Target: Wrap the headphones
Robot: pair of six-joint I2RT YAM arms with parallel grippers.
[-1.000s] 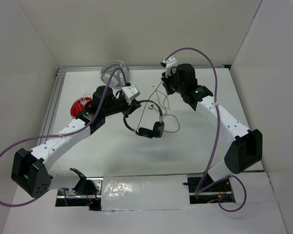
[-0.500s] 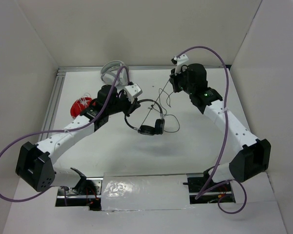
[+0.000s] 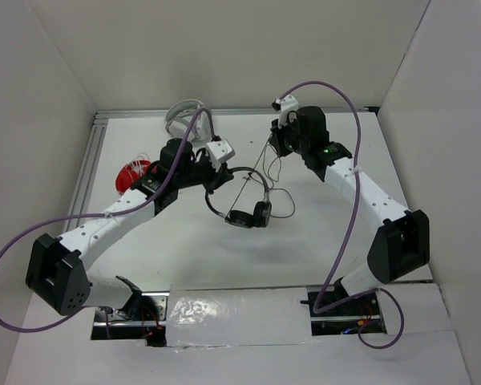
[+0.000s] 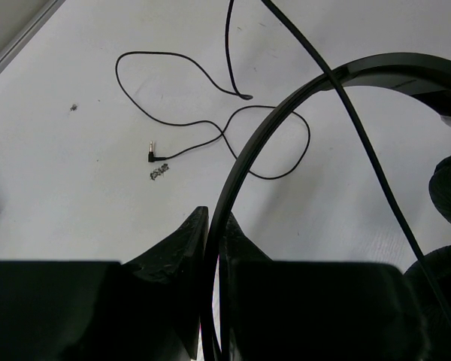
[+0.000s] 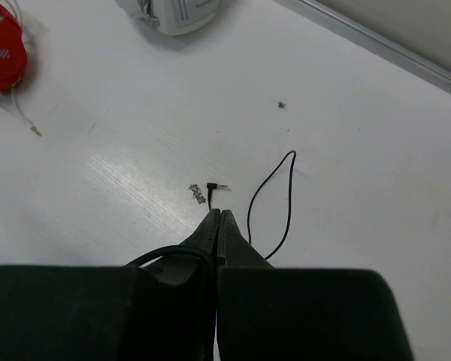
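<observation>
The left gripper (image 3: 217, 178) is clamped on the thin band of the headphones (image 3: 258, 212), its two fingers (image 4: 182, 252) pressed against the band from either side. The band arches away from that grip toward the middle of the table (image 3: 321, 233). The two round pads hang at its far end, close together, near the table's middle. Whether the pads touch the surface cannot be told from these views.

The right gripper (image 3: 274, 149) sits toward the far edge, a little right of centre, with its fingers together. The cable (image 4: 361, 130) comes out at their tips, so it appears to be pinched there. From that grip a stretch of cable runs straight to the headphones and crosses over the band (the left wrist view shows this crossing plainly). The slack lies in loose loops on the table between the two grippers and just right of the pads. The plug (image 4: 152, 156) lies flat on the surface beside a small grey scrap (image 4: 159, 174).

A white set (image 3: 183, 119) rests at the far edge, left of centre. A red set (image 3: 132, 172) lies near the left edge, partly behind the left arm. Both are well apart from the black pair.
</observation>
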